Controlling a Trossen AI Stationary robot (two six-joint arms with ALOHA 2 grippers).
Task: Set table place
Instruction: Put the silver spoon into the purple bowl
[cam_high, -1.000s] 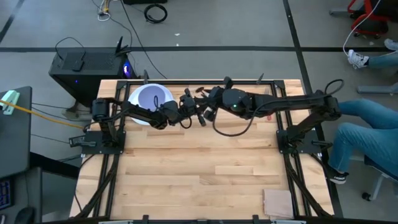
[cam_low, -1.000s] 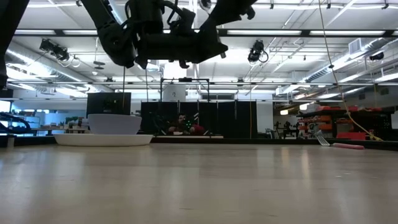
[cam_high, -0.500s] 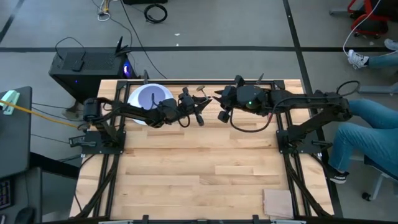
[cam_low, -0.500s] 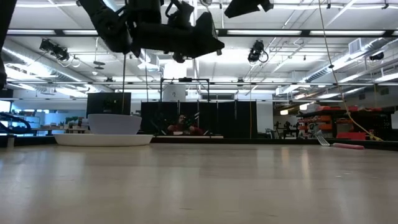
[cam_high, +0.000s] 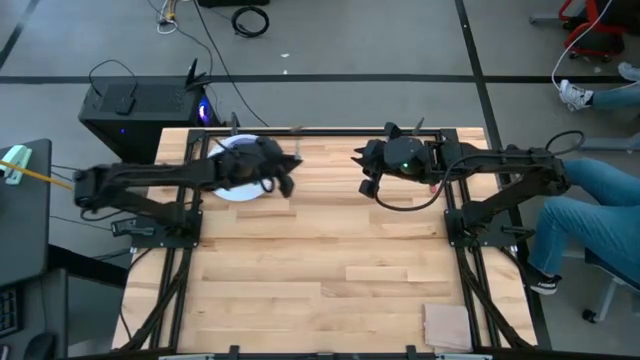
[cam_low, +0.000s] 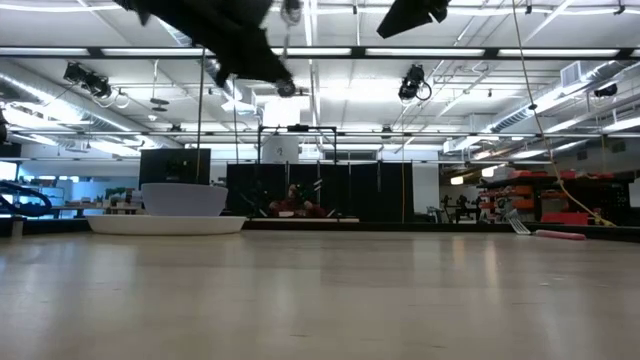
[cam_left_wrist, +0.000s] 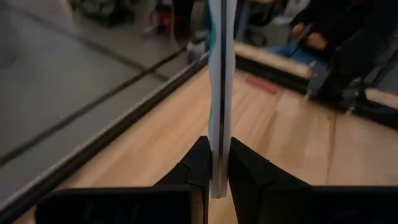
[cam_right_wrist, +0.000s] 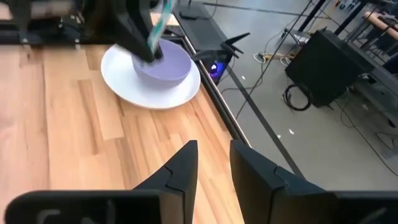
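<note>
The white plate (cam_high: 214, 176) with the lavender bowl (cam_high: 232, 154) in it stands at the table's far left; both also show in the low view (cam_low: 165, 224) and the right wrist view (cam_right_wrist: 171, 65). My left gripper (cam_high: 283, 166) hangs just right of the plate and bowl, shut on a thin pale utensil (cam_left_wrist: 219, 74) seen edge-on. I cannot tell whether it is the spoon. My right gripper (cam_high: 362, 170) is open and empty, raised over the far middle of the table. The red-handled fork (cam_low: 556, 235) lies flat on the table and also shows in the left wrist view (cam_left_wrist: 261, 85). My left gripper pinches the thin utensil by its flat sides (cam_left_wrist: 217, 163) between the two fingers. The utensil stands crosswise to the fingers and sticks up from their tips. It is lifted clear of the table, just right of the plate and bowl (cam_right_wrist: 160, 25). Which end the fingers have does not show.
A tan square pad (cam_high: 447, 325) lies at the near right corner. Black rails (cam_high: 170, 280) run along the table's left and right sides. A black box (cam_high: 140, 105) stands off the far left corner. A person's legs (cam_high: 590, 195) are beside the right edge.
The two grippers were close together over the far middle of the table. My left gripper has since swung toward the table's left edge, just right of the plate and bowl, carrying the utensil. My right gripper has drawn back toward the table's right edge.
</note>
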